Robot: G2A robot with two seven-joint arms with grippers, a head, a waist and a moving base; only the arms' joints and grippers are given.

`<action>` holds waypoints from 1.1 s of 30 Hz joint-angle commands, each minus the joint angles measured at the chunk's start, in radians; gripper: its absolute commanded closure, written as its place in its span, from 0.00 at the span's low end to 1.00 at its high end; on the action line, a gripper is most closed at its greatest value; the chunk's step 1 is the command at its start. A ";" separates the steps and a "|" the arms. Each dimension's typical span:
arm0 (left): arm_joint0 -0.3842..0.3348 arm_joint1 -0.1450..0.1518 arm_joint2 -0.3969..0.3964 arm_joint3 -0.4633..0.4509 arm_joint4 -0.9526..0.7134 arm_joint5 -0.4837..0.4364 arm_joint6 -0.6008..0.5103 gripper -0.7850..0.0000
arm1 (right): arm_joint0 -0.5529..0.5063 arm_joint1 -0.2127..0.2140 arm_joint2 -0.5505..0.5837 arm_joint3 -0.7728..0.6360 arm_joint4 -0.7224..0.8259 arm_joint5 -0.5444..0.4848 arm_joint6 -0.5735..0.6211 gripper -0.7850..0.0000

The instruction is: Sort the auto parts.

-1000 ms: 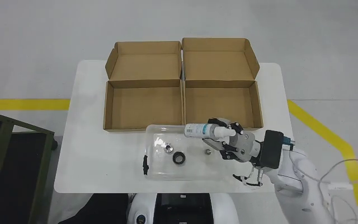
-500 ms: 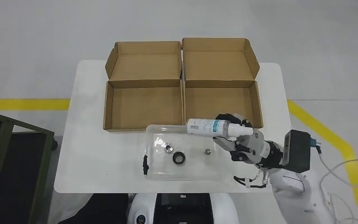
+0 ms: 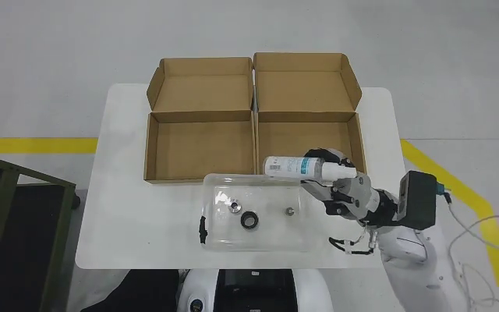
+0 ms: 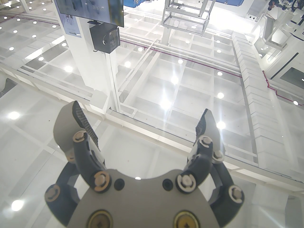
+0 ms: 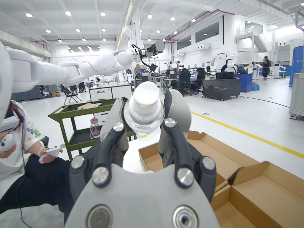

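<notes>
Right claw: right gripper is clamped on the neck end of the white bottle, which lies level in its jaws with the cap toward the wrist.
Left claw: left gripper is spread wide with nothing between its fingers, and points up at the ceiling.
Bottle position: in the air, above the near wall of the right cardboard box and the far right corner of the clear tray; not yet inside either box.
Done so far: by my reading, nothing is sorted; the left cardboard box and the right one both show bare floors.
In hand: the bottle looks to be on its way to the right box, release not yet made.
Left to do: three small parts lie in the tray, well apart from one another.
Count, boxes: two, side by side with lids open, on the white table.
Count, trays: one.
Count, bottles: one.
Count, small parts: three, namely a metal nut, a black ring and a small metal piece.
</notes>
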 commanded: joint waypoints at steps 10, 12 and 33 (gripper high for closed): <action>0.000 0.000 0.000 0.000 0.000 0.000 0.000 0.00 | -0.002 0.000 -0.023 0.095 -0.058 0.060 0.057 1.00; 0.000 0.000 0.000 0.000 0.000 0.000 0.000 0.00 | 0.003 0.000 -0.025 0.116 -0.075 0.087 0.076 1.00; 0.000 0.000 0.000 0.000 0.000 0.000 0.000 0.00 | 0.243 -0.021 -0.158 0.365 -0.222 0.331 0.325 1.00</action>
